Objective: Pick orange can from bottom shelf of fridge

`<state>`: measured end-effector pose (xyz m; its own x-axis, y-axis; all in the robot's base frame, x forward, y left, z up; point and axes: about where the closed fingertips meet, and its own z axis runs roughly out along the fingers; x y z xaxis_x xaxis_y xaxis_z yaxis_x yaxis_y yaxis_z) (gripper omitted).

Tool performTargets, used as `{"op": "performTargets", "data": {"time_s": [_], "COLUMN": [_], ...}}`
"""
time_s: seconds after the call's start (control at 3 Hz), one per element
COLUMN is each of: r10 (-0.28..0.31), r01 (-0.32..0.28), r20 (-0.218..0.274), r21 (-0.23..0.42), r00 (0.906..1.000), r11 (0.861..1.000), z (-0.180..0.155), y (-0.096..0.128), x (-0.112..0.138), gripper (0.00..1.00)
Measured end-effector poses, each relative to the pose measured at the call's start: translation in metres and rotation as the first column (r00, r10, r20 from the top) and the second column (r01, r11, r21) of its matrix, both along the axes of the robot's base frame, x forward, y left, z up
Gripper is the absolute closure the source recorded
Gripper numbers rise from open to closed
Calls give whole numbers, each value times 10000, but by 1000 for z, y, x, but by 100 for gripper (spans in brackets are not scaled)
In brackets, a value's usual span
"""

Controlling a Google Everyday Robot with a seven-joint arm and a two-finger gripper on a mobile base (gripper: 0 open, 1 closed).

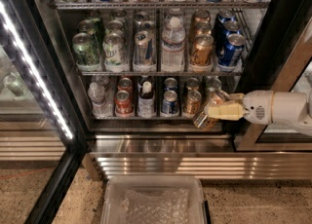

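Copper-coloured orange can is in our gripper, at the right front of the bottom shelf. We see cream fingers clamped on the can, one above and one below. The can is tilted, silver top up and to the right, base down and to the left. Its base overlaps the shelf's front rail in our view; we cannot tell if it touches the rack.

Our white arm comes in from the right, level with that shelf, crossing the fridge frame.

On the same shelf, left to right, we see:
- water bottle
- red can
- dark bottle
- blue can
- second copper can, upright, just left of the held one

More cans stand behind these.

Middle shelf is full: green cans left, silver cans, a clear bottle in the centre, gold cans, blue cans right.

LED strip runs diagonally down the left door edge, lit. Ribbed steel base sits under the bottom shelf. Clear plastic tub is on the speckled floor in front of the base, below centre.
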<state>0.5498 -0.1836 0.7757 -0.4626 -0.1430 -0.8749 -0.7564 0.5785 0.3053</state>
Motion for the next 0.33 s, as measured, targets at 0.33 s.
{"op": "performTargets", "data": {"time_s": [0.33], "r10": [702], "r01": [-666], "r20": [-446], "r21": [770], "r00": [9965], "r11": [9948], "z": [9], "y": [11], "x": [-18], "gripper": [100]}}
